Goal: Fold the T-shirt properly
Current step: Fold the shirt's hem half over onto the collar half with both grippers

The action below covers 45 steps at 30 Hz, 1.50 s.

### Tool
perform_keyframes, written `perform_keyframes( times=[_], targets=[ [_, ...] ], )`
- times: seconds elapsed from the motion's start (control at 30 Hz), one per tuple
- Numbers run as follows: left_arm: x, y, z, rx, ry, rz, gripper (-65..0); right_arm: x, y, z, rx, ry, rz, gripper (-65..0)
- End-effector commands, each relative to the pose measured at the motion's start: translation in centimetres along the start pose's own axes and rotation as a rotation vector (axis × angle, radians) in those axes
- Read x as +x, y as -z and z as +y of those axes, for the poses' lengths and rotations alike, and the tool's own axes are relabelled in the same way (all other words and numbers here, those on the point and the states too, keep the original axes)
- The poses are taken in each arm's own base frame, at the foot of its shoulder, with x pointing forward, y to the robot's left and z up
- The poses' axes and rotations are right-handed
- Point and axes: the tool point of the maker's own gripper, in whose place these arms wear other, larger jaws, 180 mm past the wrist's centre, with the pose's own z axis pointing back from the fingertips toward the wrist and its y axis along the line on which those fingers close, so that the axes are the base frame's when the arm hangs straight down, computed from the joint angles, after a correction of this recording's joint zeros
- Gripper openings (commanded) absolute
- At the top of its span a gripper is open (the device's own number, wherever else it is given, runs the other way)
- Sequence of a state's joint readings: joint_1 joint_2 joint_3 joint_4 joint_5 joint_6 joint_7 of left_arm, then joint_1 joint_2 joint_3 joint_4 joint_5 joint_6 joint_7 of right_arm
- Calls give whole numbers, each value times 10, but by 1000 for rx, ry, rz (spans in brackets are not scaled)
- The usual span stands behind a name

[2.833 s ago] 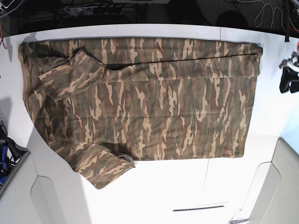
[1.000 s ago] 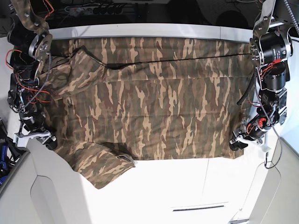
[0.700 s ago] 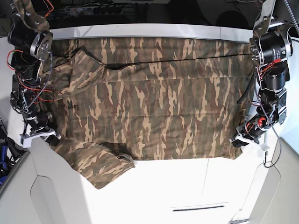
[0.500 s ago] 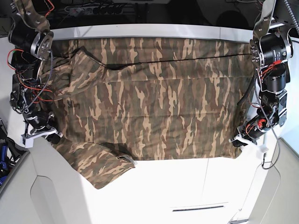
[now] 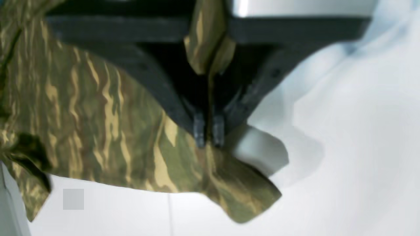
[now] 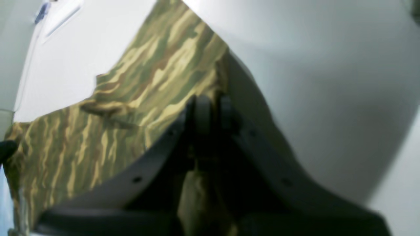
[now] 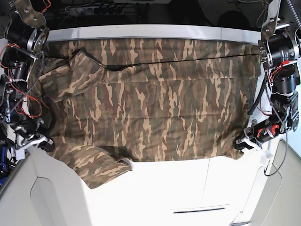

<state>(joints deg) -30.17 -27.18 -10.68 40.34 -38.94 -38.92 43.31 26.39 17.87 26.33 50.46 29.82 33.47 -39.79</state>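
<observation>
The camouflage T-shirt (image 7: 150,99) lies spread flat over the white table (image 7: 178,183), with one sleeve (image 7: 96,165) at the front left. My left gripper (image 7: 241,142) is at the shirt's front right corner. In the left wrist view it (image 5: 208,134) is shut on the T-shirt (image 5: 98,131), with a fold of cloth between the jaws. My right gripper (image 7: 46,142) is at the shirt's front left edge. In the right wrist view it (image 6: 210,113) is shut on the T-shirt (image 6: 157,75) at its edge. The collar and label do not show.
Both arms stand along the table's left and right edges, with loose red wires (image 7: 21,101) on the left arm in the base view. Cables (image 7: 89,8) lie in the dark area behind the table. A narrow slot (image 7: 200,209) is in the front panel.
Both arms came in and closed on the shirt's two front corners. In the last half second the front left edge and sleeve were drawn slightly outward to the left.
</observation>
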Motion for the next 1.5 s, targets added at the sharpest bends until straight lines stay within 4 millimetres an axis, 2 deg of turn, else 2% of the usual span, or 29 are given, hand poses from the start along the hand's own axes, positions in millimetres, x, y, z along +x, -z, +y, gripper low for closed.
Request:
perform_keyframes(
  times=[0.0, 0.23, 0.4, 0.57, 0.77, 0.9, 1.03, 1.13, 1.2, 1.23, 1.37, 1.47],
  targets=[
    [30, -11, -6, -25, 31, -63, -650, 25, -11, -3, 1, -26, -56, -650],
    [15, -24, -16, -64, 64, -15, -650, 15, -43, -15, -6, -62, -65, -650],
    [11, -46, -21, -72, 143, -47, -650, 7, -61, -23, -38, -117, -46, -650],
    [0, -63, -33, -70, 251, -41, -650, 1, -70, -33, -59, -126, -22, -650],
    [-18, -84, -31, -43, 346, 0, -650, -2, -77, -40, -65, -117, -14, -650],
    [-33, -90, -27, -34, 360, 35, -650, 0, -79, -42, -70, -115, -21, -650],
    [-50, -90, -22, -29, 349, 77, -650, -9, -79, -44, -81, -119, 30, -650],
    [-55, -91, -21, -29, 343, 85, -650, -9, -80, -47, -93, -130, 32, -416],
    [-55, -91, -22, -30, 342, 83, -650, -2, -79, -46, -90, -130, -6, -320],
    [-56, -90, -22, -32, 340, 83, -650, 3, -79, -45, -88, -132, -37, -298],
    [-57, -89, -23, -35, 337, 83, -650, 32, -80, -40, -82, -129, -204, -297],
    [-59, -88, -23, -34, 337, 88, -650, 36, -72, -38, -112, -164, -236, -297]
  ],
)
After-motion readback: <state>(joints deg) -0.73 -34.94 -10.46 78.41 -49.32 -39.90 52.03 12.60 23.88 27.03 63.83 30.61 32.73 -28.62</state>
